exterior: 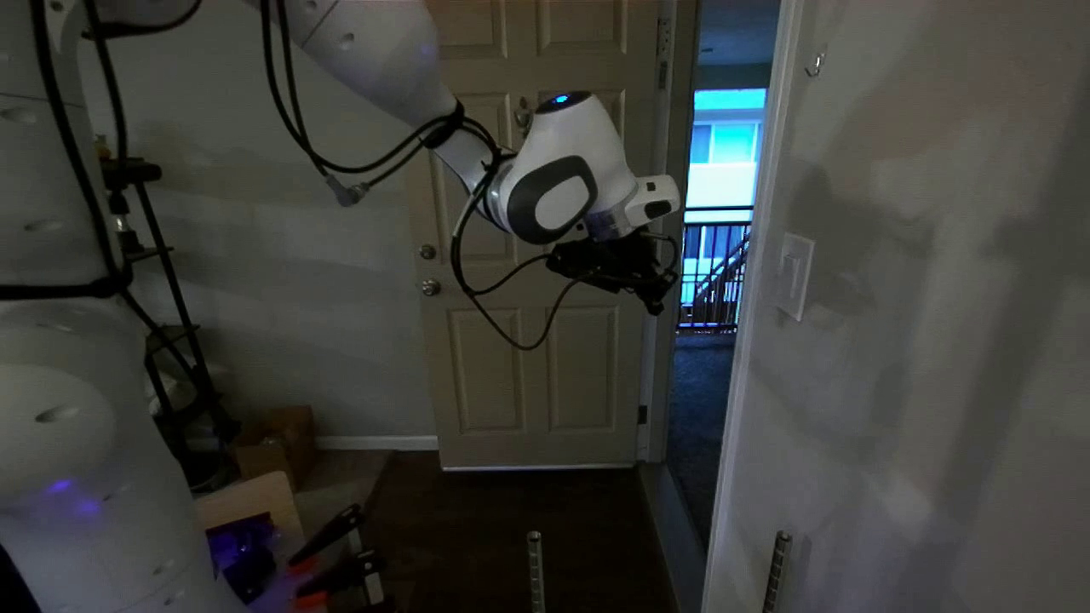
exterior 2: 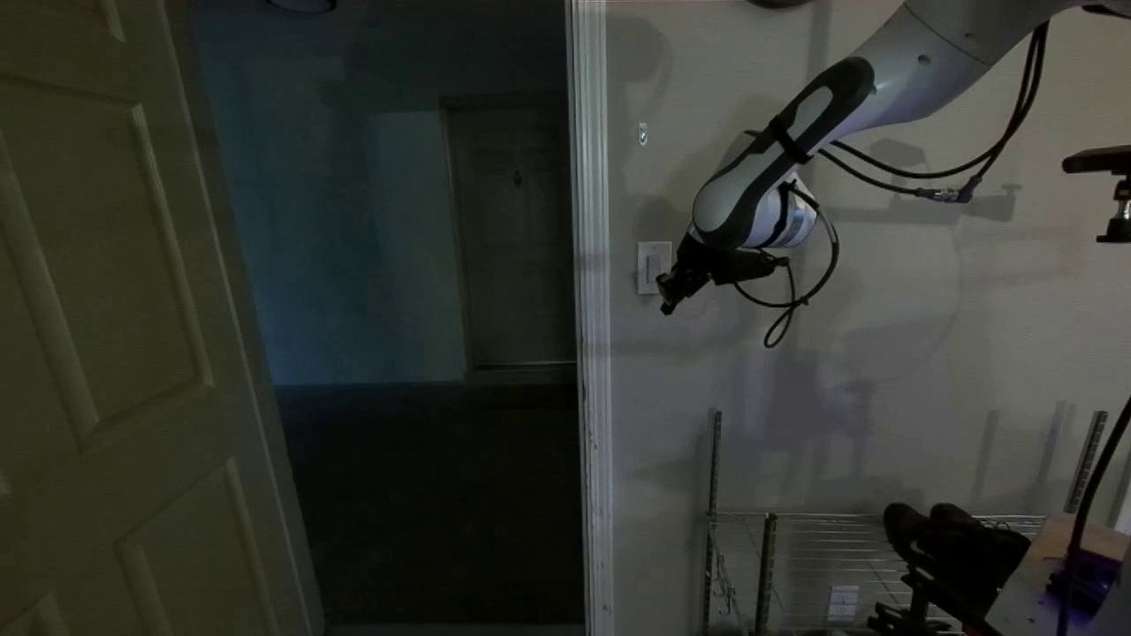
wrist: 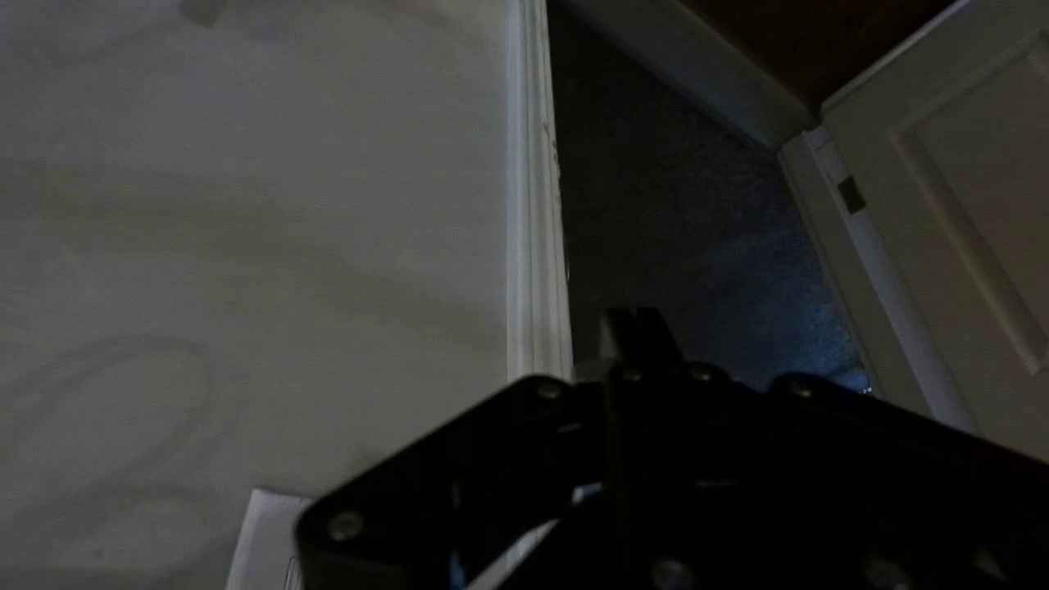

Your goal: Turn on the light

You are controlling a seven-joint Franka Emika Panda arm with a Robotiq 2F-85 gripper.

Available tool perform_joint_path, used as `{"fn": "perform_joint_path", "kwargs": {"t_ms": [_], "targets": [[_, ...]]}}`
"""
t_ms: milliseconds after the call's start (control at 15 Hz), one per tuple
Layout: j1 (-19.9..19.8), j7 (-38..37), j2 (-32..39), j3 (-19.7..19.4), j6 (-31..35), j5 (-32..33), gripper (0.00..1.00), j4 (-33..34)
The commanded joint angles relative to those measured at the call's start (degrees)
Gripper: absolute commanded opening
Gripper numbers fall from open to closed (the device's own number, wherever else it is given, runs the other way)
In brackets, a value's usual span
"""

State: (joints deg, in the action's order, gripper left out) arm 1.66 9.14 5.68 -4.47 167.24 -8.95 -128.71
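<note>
The light switch is a pale upright rectangular plate point(exterior: 795, 277) on the wall beside the doorway. It also shows in an exterior view point(exterior 2: 649, 265), where the gripper overlaps its lower right edge. In the wrist view only a corner of the plate point(wrist: 264, 537) shows at the bottom left; the gripper hides the rest. My black gripper point(exterior: 654, 305) is in the air and appears apart from the plate. It points downward at a slant in an exterior view point(exterior 2: 668, 304). In the wrist view its fingertips point(wrist: 634, 318) are together with nothing between them. No lamp is in view.
A white door frame point(wrist: 537, 197) stands close to the gripper. A panelled cream door point(exterior: 532, 340) stands open by the doorway. A small hook point(exterior: 815, 65) is on the wall above the switch. A wire rack point(exterior 2: 822, 548) stands low along the wall. Cables point(exterior 2: 831, 256) loop from the arm.
</note>
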Motion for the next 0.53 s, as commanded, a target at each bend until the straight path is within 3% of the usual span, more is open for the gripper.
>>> {"fn": "perform_joint_path", "kwargs": {"t_ms": [0,400,467], "targets": [[-0.65,1.93,4.4,0.37,7.09,-1.27,0.04,3.12],[-1.73,-3.7,10.39,-1.63,16.14,5.8,0.03,8.44],[0.42,-2.79,11.18,-4.02,17.14,4.49,0.04,9.27]]}}
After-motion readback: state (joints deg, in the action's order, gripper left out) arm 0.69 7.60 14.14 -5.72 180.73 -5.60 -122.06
